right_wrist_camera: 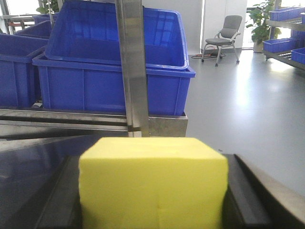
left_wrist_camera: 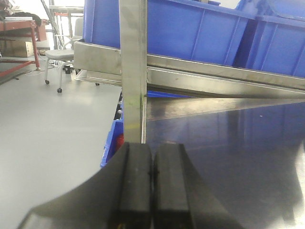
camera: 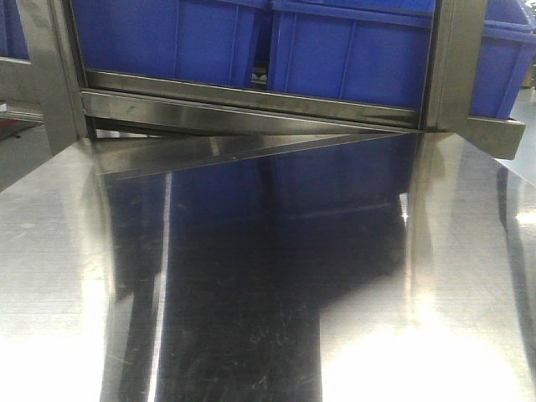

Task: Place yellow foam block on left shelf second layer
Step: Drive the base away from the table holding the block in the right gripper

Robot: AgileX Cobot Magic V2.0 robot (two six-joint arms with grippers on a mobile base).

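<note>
The yellow foam block point(right_wrist_camera: 152, 183) fills the lower middle of the right wrist view, held between the two black fingers of my right gripper point(right_wrist_camera: 153, 191), which is shut on it. It faces a steel shelf post point(right_wrist_camera: 132, 67) and the shelf rail point(right_wrist_camera: 71, 117). My left gripper point(left_wrist_camera: 152, 183) is shut and empty, its black pads pressed together, above the steel tabletop point(left_wrist_camera: 228, 143) near its left edge, facing another shelf post point(left_wrist_camera: 132, 67). Neither gripper nor the block shows in the front view.
Blue plastic bins point(camera: 335, 50) stand on the steel shelf point(camera: 251, 105) behind the shiny tabletop point(camera: 268, 276); they also show in the left wrist view point(left_wrist_camera: 190, 33) and the right wrist view point(right_wrist_camera: 109, 67). A blue bin point(left_wrist_camera: 112, 143) sits below the table's left edge. Office chairs point(right_wrist_camera: 224, 38) stand on the grey floor.
</note>
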